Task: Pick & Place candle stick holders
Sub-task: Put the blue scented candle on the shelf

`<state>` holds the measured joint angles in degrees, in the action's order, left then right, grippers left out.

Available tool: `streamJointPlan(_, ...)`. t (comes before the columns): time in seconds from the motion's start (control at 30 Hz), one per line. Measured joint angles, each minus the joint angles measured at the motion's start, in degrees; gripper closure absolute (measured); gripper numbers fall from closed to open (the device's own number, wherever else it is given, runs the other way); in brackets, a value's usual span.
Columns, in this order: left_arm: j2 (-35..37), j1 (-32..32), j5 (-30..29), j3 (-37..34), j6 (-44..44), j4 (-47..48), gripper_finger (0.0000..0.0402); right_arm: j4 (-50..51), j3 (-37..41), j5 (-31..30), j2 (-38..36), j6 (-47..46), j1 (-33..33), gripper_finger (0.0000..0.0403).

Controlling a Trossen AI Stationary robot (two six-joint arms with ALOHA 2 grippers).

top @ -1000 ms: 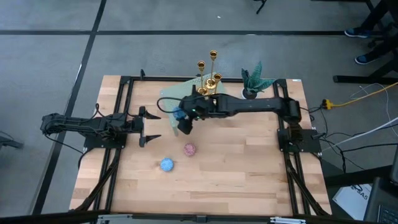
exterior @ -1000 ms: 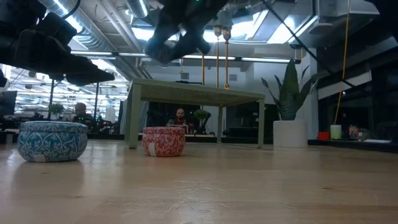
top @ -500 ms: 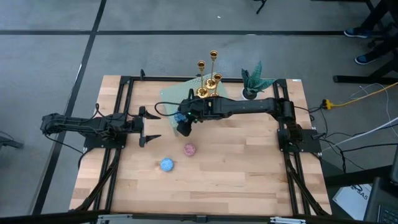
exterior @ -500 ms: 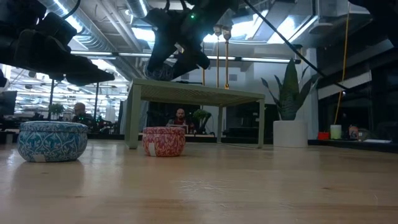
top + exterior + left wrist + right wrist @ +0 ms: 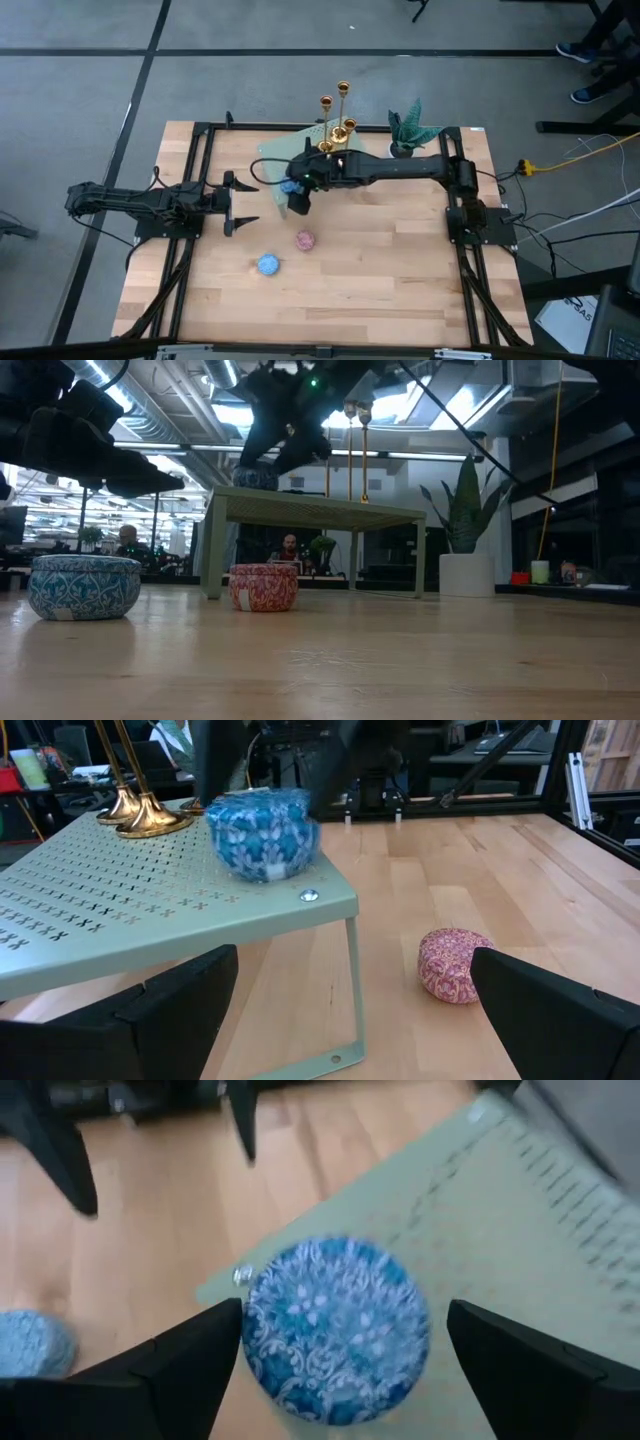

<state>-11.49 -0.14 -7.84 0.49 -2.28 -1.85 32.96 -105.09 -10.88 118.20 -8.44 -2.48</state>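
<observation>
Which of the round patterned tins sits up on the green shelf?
The dark blue tin, near the shelf corner beside the gold candlesticks. The pink tin and the light blue tin both rest on the table.

High view: even, soft light, faint shadows on the desk (image 5: 380,270). Low view: arms backlit into silhouettes by bright ceiling lights (image 5: 400,405); near desk surface out of focus. Right wrist view: motion blur over the blue tin (image 5: 335,1330) and green shelf (image 5: 520,1230).

Two dark arms (image 5: 400,170), black cabling, green LED on right wrist; matte blk jaws.
</observation>
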Motion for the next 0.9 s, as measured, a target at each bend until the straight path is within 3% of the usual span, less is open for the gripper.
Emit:
streamJointPlan(0.4,-0.02,-0.01,0.00,-0.01,0.01,0.00,0.0002,0.10,-0.05,-4.89,-4.94,5.88,4.09,0.0045)
streamJointPlan(0.63,-0.02,-0.02,0.00,-0.02,0.01,0.00,0.0002,2.05,-0.07,-9.23,-5.99,15.75,9.52,0.0046)
streamJointPlan(0.77,-0.02,0.00,0.00,-0.02,0.02,0.02,0.0002,2.24,-0.07,-9.67,-6.13,21.32,11.15,0.0072)
streamJointPlan(0.9,-0.02,0.00,0.00,-0.01,0.02,0.00,0.0001,2.26,-0.07,-10.55,-6.13,24.25,11.31,0.0128)
